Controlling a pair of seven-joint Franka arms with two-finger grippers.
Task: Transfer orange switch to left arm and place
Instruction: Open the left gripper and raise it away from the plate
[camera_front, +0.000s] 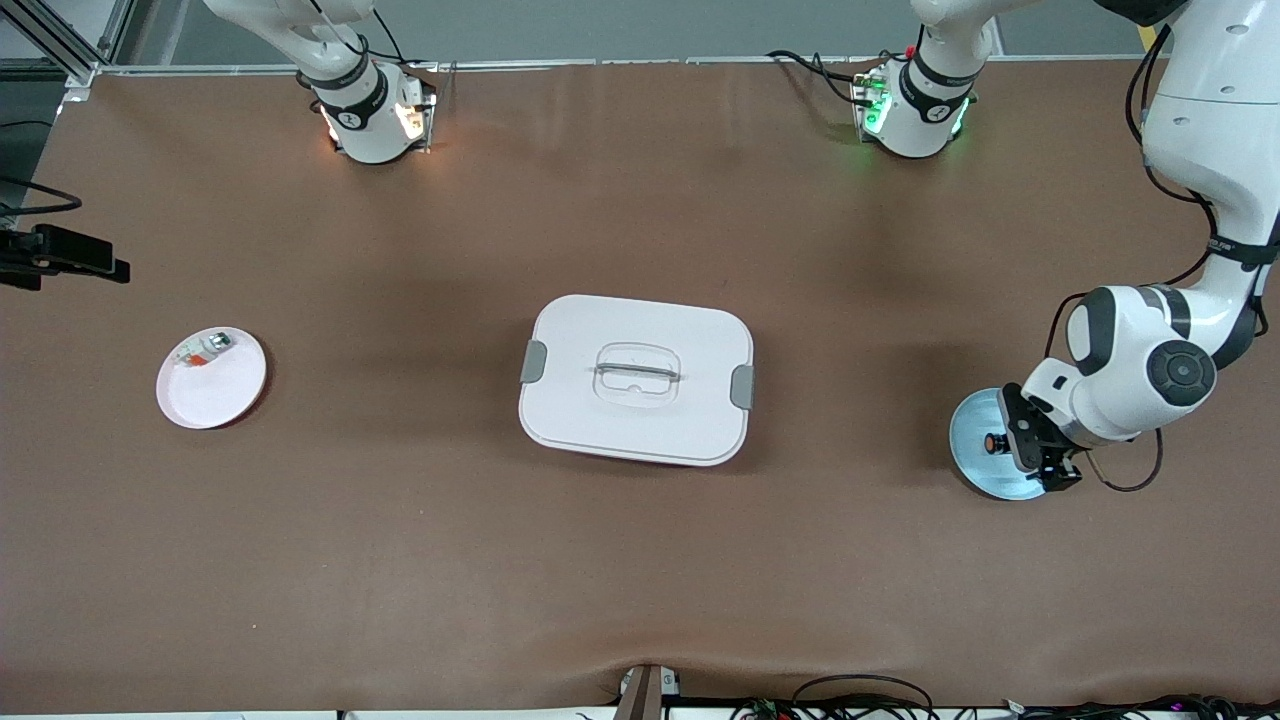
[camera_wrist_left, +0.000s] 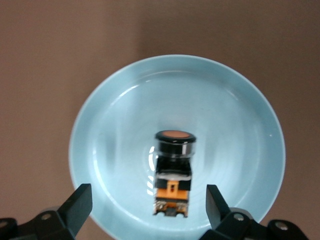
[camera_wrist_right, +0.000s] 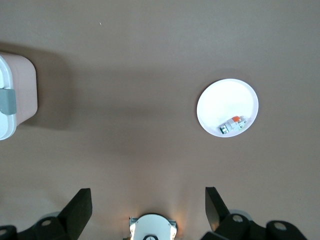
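Observation:
The orange switch (camera_front: 990, 441) lies on its side in a pale blue plate (camera_front: 972, 462) at the left arm's end of the table. My left gripper (camera_front: 1012, 446) hangs low over that plate, open. In the left wrist view its fingers (camera_wrist_left: 80, 205) stand wide on either side of the switch (camera_wrist_left: 173, 170), apart from it, with the plate's rim (camera_wrist_left: 95, 120) around them. The white lidded box (camera_front: 635, 380) sits mid-table. My right gripper (camera_wrist_right: 149, 205) is open and empty, high over the table near its own base (camera_wrist_right: 152, 227); it is at the left edge of the front view.
A small white plate (camera_front: 215, 392) with a silvery-white component (camera_front: 205, 350) lies at the right arm's end; both show in the right wrist view (camera_wrist_right: 225, 102), (camera_wrist_right: 232, 125), along with a corner of the box (camera_wrist_right: 15, 100). Arm bases (camera_front: 370, 115), (camera_front: 910, 110) stand along the table's edge farthest from the front camera.

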